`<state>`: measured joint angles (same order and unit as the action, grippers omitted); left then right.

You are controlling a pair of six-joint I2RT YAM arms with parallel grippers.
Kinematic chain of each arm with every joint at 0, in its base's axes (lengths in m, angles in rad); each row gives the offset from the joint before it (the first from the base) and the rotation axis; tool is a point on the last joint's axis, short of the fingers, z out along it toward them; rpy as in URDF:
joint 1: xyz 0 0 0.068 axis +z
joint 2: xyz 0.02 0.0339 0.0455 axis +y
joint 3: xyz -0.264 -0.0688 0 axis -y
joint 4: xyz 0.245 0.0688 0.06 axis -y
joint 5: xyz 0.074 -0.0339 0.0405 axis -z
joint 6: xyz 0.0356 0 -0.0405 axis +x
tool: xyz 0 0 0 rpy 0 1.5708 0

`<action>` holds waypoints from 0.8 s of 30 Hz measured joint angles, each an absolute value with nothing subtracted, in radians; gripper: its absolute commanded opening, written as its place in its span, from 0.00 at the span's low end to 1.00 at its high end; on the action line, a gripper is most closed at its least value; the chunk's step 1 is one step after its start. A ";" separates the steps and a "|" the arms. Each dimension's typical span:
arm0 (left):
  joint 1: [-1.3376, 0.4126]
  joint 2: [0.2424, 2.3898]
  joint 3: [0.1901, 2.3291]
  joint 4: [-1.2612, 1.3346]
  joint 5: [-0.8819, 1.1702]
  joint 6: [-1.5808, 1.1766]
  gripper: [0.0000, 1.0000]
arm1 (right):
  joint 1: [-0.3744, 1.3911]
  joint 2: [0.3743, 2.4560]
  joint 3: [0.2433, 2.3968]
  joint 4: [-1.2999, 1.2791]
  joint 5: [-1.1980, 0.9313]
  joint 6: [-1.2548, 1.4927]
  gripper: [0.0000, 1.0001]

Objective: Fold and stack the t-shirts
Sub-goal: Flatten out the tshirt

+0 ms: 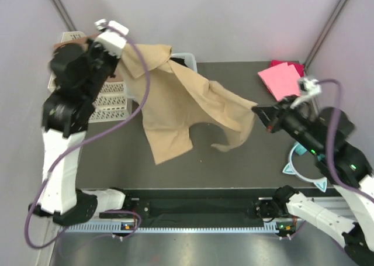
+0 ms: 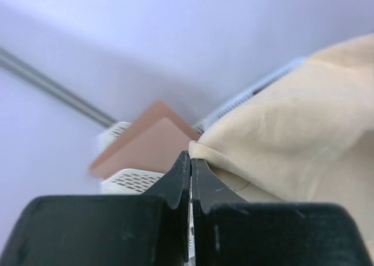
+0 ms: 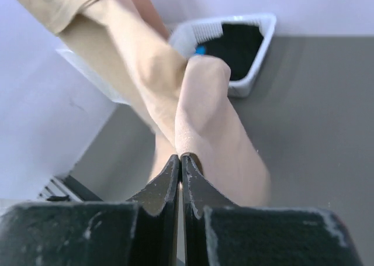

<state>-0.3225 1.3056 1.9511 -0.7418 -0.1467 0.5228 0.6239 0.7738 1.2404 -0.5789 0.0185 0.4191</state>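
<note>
The tan t-shirt [image 1: 181,105] hangs stretched in the air between my two grippers, above the dark table. My left gripper [image 1: 120,58] is raised at the back left and is shut on one edge of the shirt [image 2: 280,137]. My right gripper [image 1: 257,109] is shut on the other edge of the shirt [image 3: 198,120], lower and to the right. A bright pink t-shirt [image 1: 280,79] lies folded at the back right on a darker magenta one [image 1: 295,66].
A white perforated basket [image 1: 111,96] stands at the back left, with a brown cardboard sheet [image 2: 146,146] by it. A white bin [image 3: 242,49] with a dark inside stands behind the shirt. A light blue ring-shaped object [image 1: 301,166] lies near my right arm.
</note>
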 measured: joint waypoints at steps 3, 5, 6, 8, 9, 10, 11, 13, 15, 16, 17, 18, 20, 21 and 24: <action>-0.323 1.219 2.049 -0.786 -0.175 0.525 0.00 | 0.626 0.670 1.291 -0.629 0.012 0.411 0.00; -0.323 1.184 2.120 -0.832 -0.191 0.526 0.00 | 0.626 0.624 1.319 -0.656 -0.003 0.411 0.00; -0.323 1.171 2.170 -0.867 -0.200 0.527 0.00 | 0.627 0.601 1.329 -0.667 -0.015 0.413 0.00; -0.323 1.147 2.255 -0.921 -0.213 0.527 0.00 | 0.627 0.566 1.347 -0.701 -0.043 0.416 0.00; -0.323 1.135 2.297 -0.950 -0.220 0.526 0.00 | 0.627 0.553 1.356 -0.717 -0.059 0.421 0.00; -0.323 1.124 2.324 -0.968 -0.224 0.526 0.00 | 0.627 0.542 1.367 -0.735 -0.076 0.424 0.00; -0.323 1.108 2.354 -0.987 -0.228 0.526 0.00 | 0.627 0.535 1.383 -0.752 -0.092 0.430 0.00; -0.313 1.077 2.405 -1.017 -0.231 0.526 0.00 | 0.626 0.528 1.417 -0.783 -0.111 0.440 0.00; -0.288 1.046 2.444 -1.037 -0.221 0.528 0.00 | 0.626 0.527 1.465 -0.817 -0.120 0.453 0.00; -0.268 1.029 2.454 -1.047 -0.213 0.529 0.00 | 0.626 0.526 1.485 -0.826 -0.120 0.458 0.00; -0.248 1.013 2.455 -1.056 -0.197 0.529 0.00 | 0.626 0.525 1.502 -0.835 -0.119 0.467 0.00; -0.227 0.996 2.450 -1.064 -0.171 0.529 0.00 | 0.626 0.524 1.515 -0.842 -0.110 0.475 0.00; -0.196 0.953 2.383 -1.065 -0.123 0.525 0.00 | 0.626 0.524 1.520 -0.860 -0.080 0.492 0.00; -0.184 0.929 2.327 -1.070 -0.090 0.522 0.00 | 0.626 0.525 1.515 -0.875 -0.054 0.500 0.00; -0.173 0.881 2.084 -1.047 -0.008 0.508 0.00 | 0.626 0.531 1.436 -0.895 0.032 0.523 0.00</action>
